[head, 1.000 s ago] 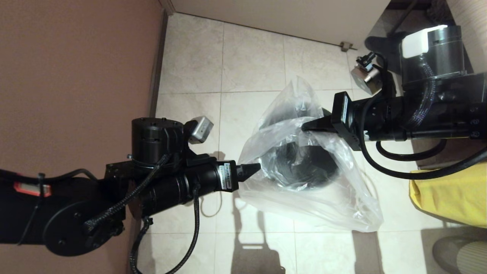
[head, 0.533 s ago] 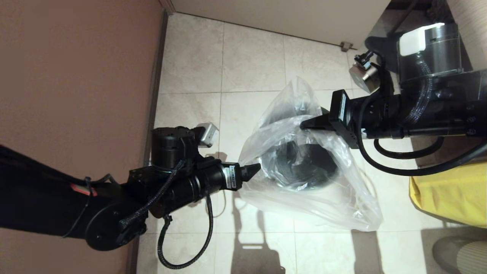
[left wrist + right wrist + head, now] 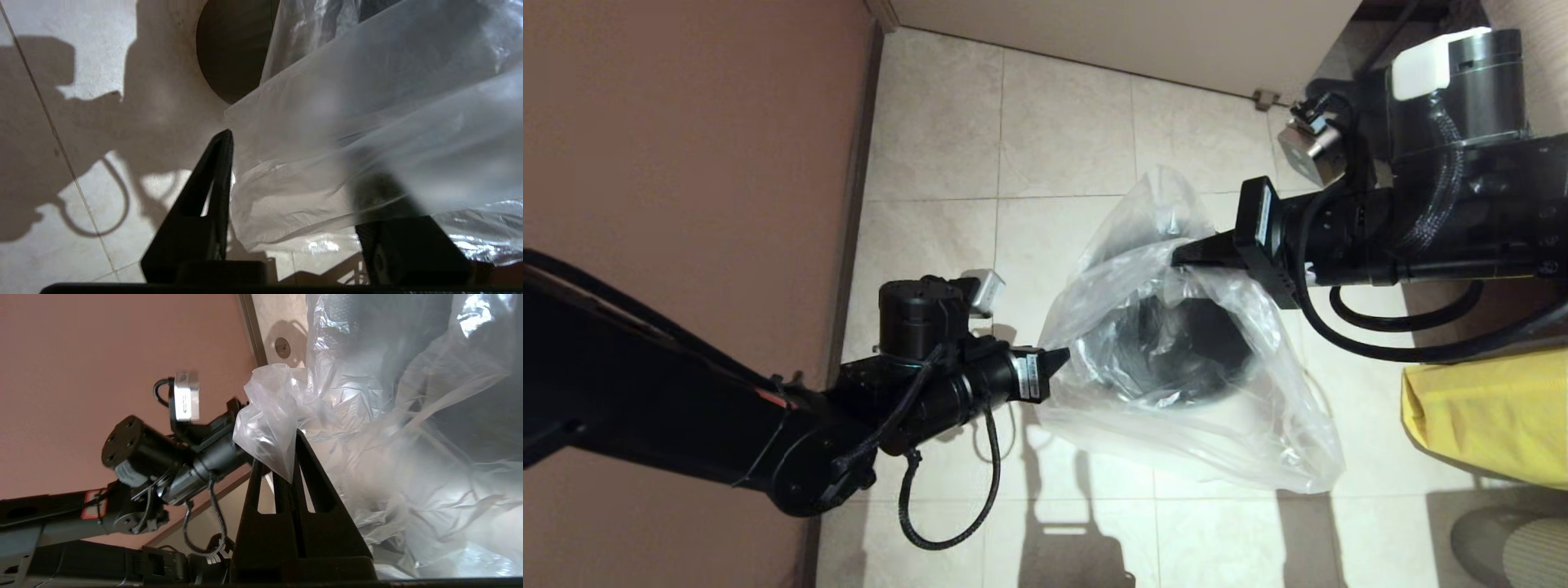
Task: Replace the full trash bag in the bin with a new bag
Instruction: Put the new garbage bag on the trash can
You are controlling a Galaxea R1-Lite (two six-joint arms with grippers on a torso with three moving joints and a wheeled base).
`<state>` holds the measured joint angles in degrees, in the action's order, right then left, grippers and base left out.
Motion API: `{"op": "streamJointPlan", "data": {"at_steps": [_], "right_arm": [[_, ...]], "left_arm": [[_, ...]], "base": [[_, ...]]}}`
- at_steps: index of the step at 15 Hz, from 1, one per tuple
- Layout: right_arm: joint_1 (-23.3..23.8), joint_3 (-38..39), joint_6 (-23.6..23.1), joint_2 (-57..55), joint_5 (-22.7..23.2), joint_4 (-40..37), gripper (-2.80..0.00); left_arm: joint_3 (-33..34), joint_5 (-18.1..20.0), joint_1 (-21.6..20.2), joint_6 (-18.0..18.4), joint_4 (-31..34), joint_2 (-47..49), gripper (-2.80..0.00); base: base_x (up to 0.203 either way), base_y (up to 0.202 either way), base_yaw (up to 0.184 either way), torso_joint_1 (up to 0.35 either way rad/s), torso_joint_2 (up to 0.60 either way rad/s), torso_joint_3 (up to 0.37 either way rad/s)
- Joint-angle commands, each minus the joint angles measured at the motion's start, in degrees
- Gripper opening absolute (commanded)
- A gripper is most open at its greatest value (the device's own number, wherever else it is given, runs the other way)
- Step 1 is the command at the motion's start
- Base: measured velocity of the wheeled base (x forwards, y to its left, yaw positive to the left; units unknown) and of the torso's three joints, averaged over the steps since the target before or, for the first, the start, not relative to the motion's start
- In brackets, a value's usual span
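The bin (image 3: 1168, 351) stands on the tiled floor, dark and round, seen through the new bag (image 3: 1225, 441). This clear, crinkly film is draped loosely over and around the bin and spreads onto the floor toward me. My right gripper (image 3: 1180, 255) is at the bin's far right side, shut on a fold of the bag's edge (image 3: 269, 424). My left gripper (image 3: 1058, 359) is at the bag's left edge. Its jaws stand about half open with film (image 3: 310, 163) hanging between them, and one finger (image 3: 214, 183) shows bare beside the plastic.
A brown wall (image 3: 686, 163) and its baseboard run along the left, close to my left arm. An opaque yellow bag (image 3: 1486, 416) sits at the right. A door stop (image 3: 1266, 100) is at the far wall, and a grey ribbed object (image 3: 1515, 547) is at the bottom right.
My left arm has swung its elbow up and forward, and its gripper has moved down. My right gripper has shifted a little farther away, carrying the bag's edge with it.
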<state>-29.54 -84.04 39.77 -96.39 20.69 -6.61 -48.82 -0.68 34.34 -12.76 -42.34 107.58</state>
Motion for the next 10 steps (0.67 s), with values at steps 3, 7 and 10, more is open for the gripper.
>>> {"op": "streamJointPlan", "data": {"at_steps": [3,7,10], "right_arm": [[0.1,-0.5,0.2,0.2,0.1,0.0,-2.8],[2.5,-0.7,-0.4,-0.9,0.1,0.6,-2.8],[4.3,-0.6,-2.6,-1.7,0.3,0.7,-2.8]], "left_arm": [[-3.9,-0.1,-1.1,0.0,-0.1,3.1,-2.8],[-9.3,-0.1,-4.8,1.7,0.1,6.1,-2.8],[-14.3,-0.1,-6.4,2.1,0.8,7.1,-2.8]], "base": [[0.0,0.0,0.0,0.0,0.0,0.0],[0.0,0.0,0.0,0.0,0.0,0.0],[0.0,0.0,0.0,0.0,0.0,0.0]]}}
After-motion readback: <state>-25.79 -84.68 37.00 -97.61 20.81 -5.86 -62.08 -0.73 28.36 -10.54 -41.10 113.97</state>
